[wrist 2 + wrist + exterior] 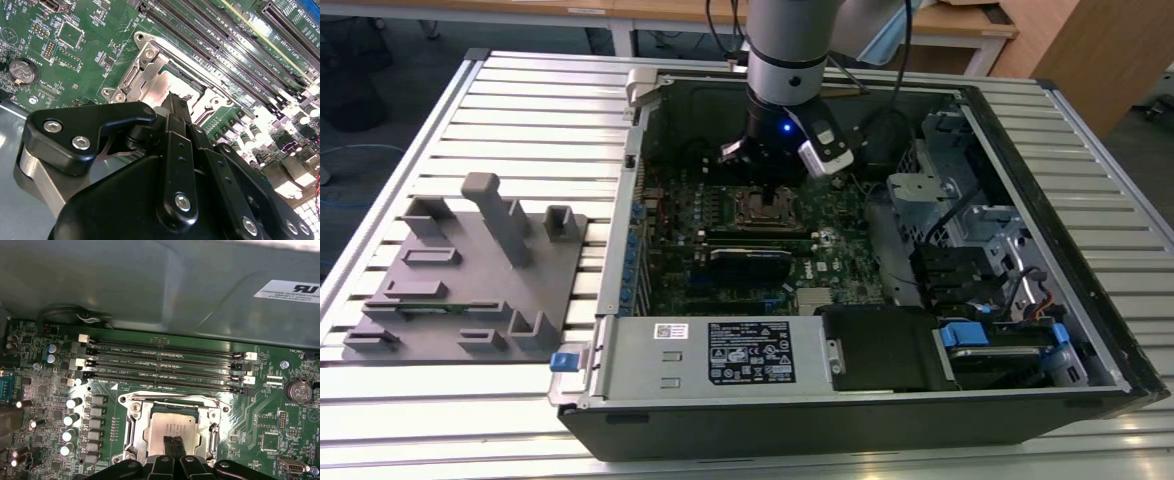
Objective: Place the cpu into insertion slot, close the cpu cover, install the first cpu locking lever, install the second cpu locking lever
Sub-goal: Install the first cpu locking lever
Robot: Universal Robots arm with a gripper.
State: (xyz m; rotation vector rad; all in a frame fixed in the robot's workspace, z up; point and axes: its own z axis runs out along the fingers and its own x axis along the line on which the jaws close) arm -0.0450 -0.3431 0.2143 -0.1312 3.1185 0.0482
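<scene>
The cpu (170, 424), a pale metal square, lies in the insertion slot (767, 208) on the green motherboard inside the open computer case. The silvery cpu cover (134, 415) frames it and looks flat. I cannot tell whether any lever is latched. My gripper (173, 444) is shut, its two black fingers pressed together with nothing visible between them. The tips are at the near edge of the cpu's top. In the second wrist view the gripper (175, 105) hangs over the cpu (162, 86) and cover (145, 57). In the exterior view the gripper (767, 180) stands right above the slot.
Long black memory slots (165, 365) run just beyond the socket, with the case wall (150, 285) behind them. Capacitors (70, 420) and a coin battery (299, 390) flank it. A grey power supply (720, 355) and drive cage (987, 230) crowd the case. A grey fixture (467, 270) sits outside.
</scene>
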